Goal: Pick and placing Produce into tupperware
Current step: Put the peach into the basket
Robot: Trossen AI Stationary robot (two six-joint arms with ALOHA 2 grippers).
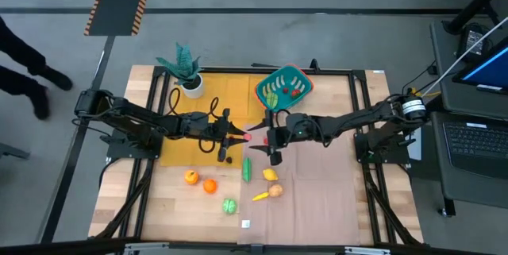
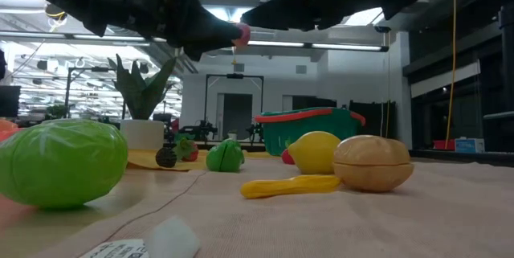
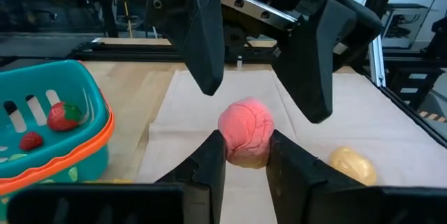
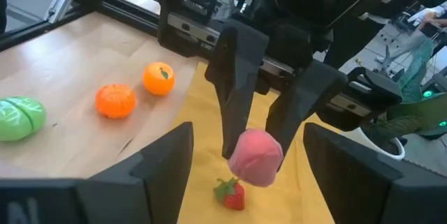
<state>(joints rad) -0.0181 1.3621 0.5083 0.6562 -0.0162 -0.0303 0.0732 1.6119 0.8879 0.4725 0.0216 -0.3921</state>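
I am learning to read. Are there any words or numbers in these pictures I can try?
No words or numbers can be read here.
White tag on the table near the green toy vegetable: dark marks, too blurred to read.
Screen beside the table: too small to read.
The toy basket and the pink toy fruit in the left gripper carry no writing.

The sides of the pink fruit (image 3: 246, 131) are partly hidden by the left gripper's (image 3: 246, 155) fingers (image 3: 211, 165). In the right wrist view, part of the strawberry (image 4: 232, 193) lies hidden beneath that fruit. The tupperware (image 3: 52, 137) runs off the left wrist view's edge. From above, its contents (image 1: 283, 89) are too small to name, perhaps a strawberry among them.
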